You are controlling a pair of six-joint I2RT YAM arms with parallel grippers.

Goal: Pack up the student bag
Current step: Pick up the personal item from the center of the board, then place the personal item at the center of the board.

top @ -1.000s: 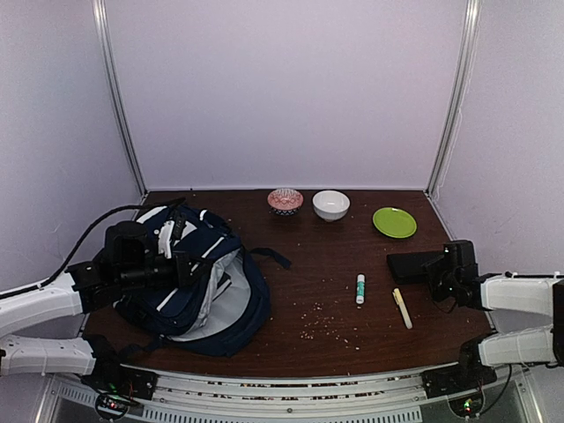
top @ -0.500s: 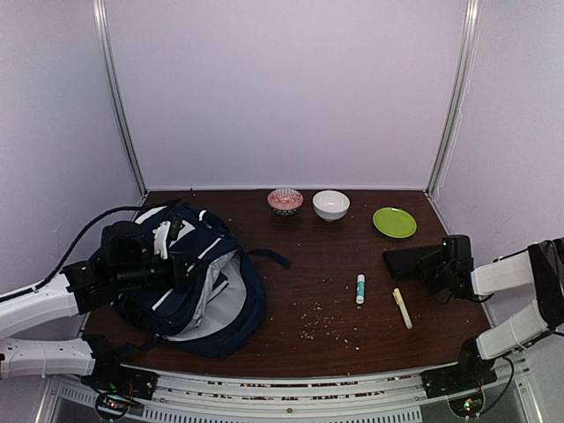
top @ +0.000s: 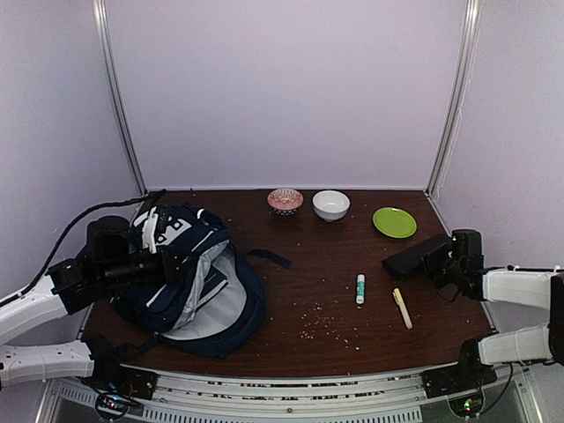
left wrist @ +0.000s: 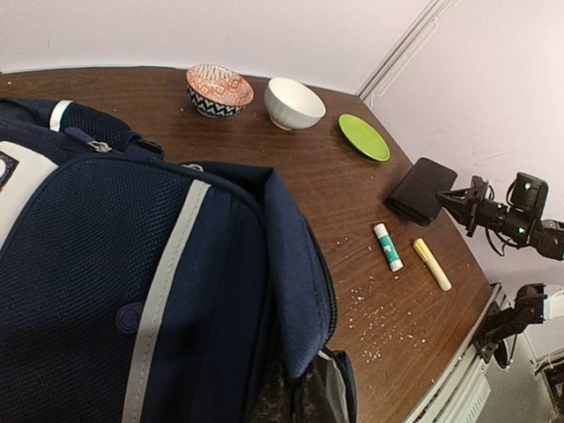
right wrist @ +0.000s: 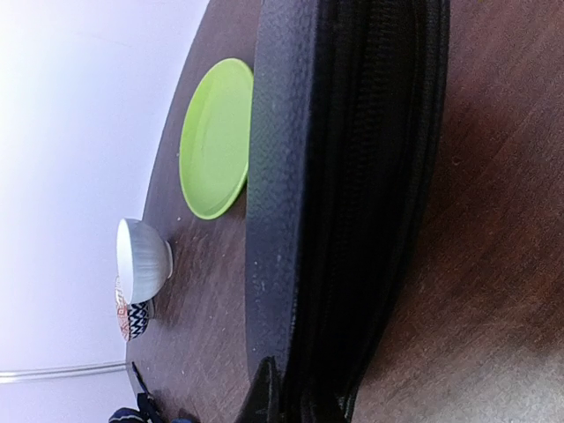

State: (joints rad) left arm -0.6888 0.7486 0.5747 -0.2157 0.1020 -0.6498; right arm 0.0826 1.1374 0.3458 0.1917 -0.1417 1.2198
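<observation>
The student bag, a navy backpack with white stripes, lies open at the left of the table, its grey lining showing. My left gripper is shut on the fabric of the bag's upper rim and holds it raised. In the left wrist view the bag fills the left half of the frame. At the right, my right gripper is shut on the near end of a flat black case. The case lies nearly flat between the fingers of that gripper.
A glue stick and a yellow highlighter lie between the bag and the case. At the back stand a patterned bowl, a white bowl and a green plate. Crumbs dot the table's front.
My right gripper has closed on the black case and tilted it up slightly. My left arm has drawn back to the left, pulling the bag's rim higher.
</observation>
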